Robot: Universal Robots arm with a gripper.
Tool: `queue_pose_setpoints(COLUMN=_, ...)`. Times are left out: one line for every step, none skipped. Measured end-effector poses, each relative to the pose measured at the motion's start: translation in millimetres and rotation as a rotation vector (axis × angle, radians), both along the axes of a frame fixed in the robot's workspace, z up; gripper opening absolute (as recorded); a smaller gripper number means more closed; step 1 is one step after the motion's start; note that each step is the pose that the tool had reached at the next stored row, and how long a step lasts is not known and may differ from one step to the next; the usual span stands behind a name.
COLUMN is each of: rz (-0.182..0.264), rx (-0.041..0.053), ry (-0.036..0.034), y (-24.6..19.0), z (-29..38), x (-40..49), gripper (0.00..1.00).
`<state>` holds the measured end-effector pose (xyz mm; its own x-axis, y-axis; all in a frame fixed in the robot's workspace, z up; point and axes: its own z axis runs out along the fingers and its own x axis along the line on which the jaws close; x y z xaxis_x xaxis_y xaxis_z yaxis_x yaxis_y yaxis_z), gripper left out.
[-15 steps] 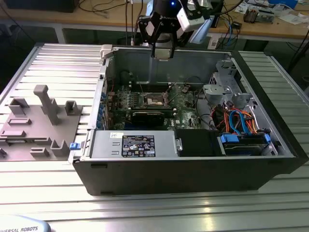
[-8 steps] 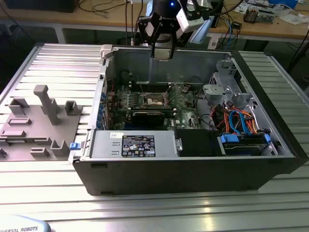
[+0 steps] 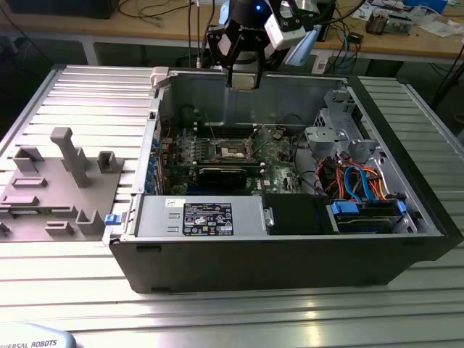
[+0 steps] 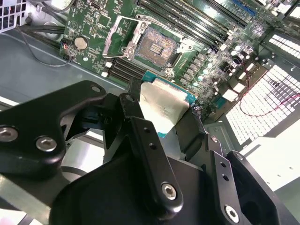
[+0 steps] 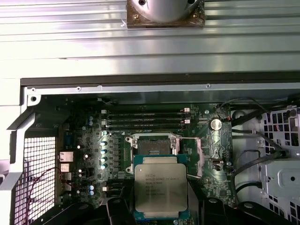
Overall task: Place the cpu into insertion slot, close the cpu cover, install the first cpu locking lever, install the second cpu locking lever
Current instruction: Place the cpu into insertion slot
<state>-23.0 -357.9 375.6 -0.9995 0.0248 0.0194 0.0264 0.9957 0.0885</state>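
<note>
Motherboard [image 5: 93, 140] below; gripper [image 4: 164, 115] clamps the cpu [image 5: 161, 187] above insertion slot [image 5: 152, 145].

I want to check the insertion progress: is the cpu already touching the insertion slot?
Apart. In the second wrist view the gripper holds the cpu between its fingers, while the insertion slot lies bare beyond it.

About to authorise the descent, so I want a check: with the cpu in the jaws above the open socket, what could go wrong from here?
1. The cpu hangs in the jaws over the bare socket; lowered tilted or off-centre, it could damage the exposed contacts.
2. The cpu cover stands raised beside the socket; the wide jaws might catch it.
3. A slip would drop the cpu onto the motherboard.
</note>
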Motion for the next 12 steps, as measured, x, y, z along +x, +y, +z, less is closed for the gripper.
queue_pose_setpoints(rz=0.0, rx=0.0, ry=0.0, y=0.0, z=-0.1, x=0.0, gripper=0.54)
queue_pose_setpoints(rz=0.0, rx=0.0, ry=0.0, y=0.0, z=-0.3, x=0.0, gripper=0.54)
queue_pose_setpoints(rz=0.0, rx=0.0, ry=0.0, y=0.0, z=-0.5, x=0.0, gripper=0.54)
queue_pose_setpoints(rz=0.0, rx=0.0001, ry=0.0, y=0.0, z=-0.6, x=0.0, gripper=0.54)
queue_pose_setpoints(rz=0.0, rx=0.0, ry=0.0, y=0.0, z=-0.8, x=0.0, gripper=0.54)
queue_pose_setpoints(rz=0.0, rx=0.0001, ry=0.0, y=0.0, z=-0.9, x=0.0, gripper=0.54)
queue_pose_setpoints(rz=0.0, rx=0.0001, ry=-0.0001, y=0.0, z=-1.1, x=0.0, gripper=0.54)
queue_pose_setpoints(rz=0.0, rx=0.0, ry=-0.0001, y=0.0, z=-1.3, x=0.0, gripper=0.54)
queue_pose_setpoints(rz=0.0, rx=0.0, ry=0.0, y=0.0, z=-2.0, x=0.0, gripper=0.54)
queue_pose_setpoints(rz=0.0, rx=0.0002, ry=-0.0001, y=0.0, z=-2.6, x=0.0, gripper=0.54)
queue_pose_setpoints(rz=0.0, rx=0.0001, ry=0.0, y=0.0, z=-2.7, x=0.0, gripper=0.54)
queue_pose_setpoints(rz=0.0, rx=0.0001, ry=0.0, y=0.0, z=-2.9, x=0.0, gripper=0.54)
